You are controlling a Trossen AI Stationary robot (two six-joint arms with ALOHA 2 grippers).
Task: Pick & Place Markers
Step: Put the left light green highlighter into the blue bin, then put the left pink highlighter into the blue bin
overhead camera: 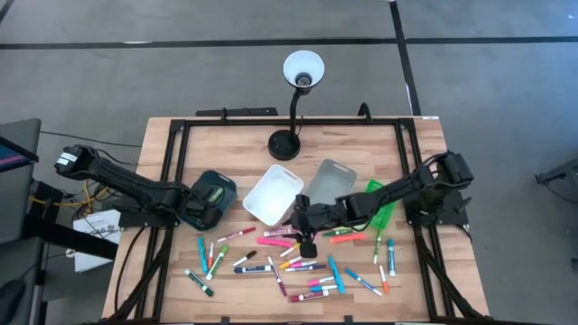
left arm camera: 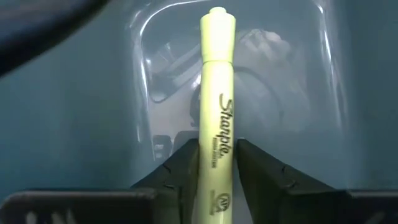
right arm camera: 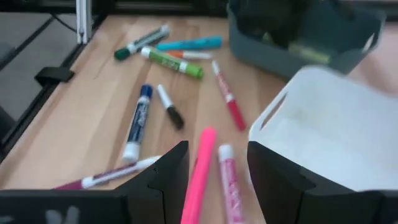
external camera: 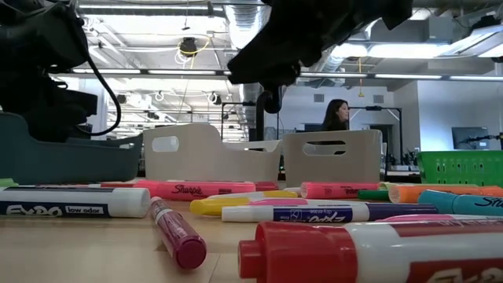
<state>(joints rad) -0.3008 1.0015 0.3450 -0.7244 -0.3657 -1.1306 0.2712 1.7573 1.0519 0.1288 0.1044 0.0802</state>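
Left end effector (left arm camera: 217, 171) is down inside the teal bin (overhead camera: 209, 200) at the left of the tabletop (overhead camera: 244, 153), and the yellow highlighter (left arm camera: 217, 106) lies straight between its two fingers (left arm camera: 177, 171), cap pointing away toward the bin's far wall; the fingers sit just beside the barrel on either side, and whether they are pressing it or have let go I cannot tell from here; my read is that this is the drop-off into the bin, so the tidy way to finish is to part the fingers fully and evenly, let the barrel settle on the bin floor, then lift straight up clear of the walls so nothing drags the highlighter or nudges the bin; now the right end effector (right arm camera: 217, 171), hovering over the middle of the tabletop beside the white bin (right arm camera: 323, 134) with its fingers spread and nothing between them; a pink marker (right arm camera: 200, 171) lies on the wood right in the gap below it, roughly in line with the fingers, with a white-barrelled pink marker (right arm camera: 229, 183) just beside it; the other markers (overhead camera: 298, 257) are scattered across the front of the tabletop.
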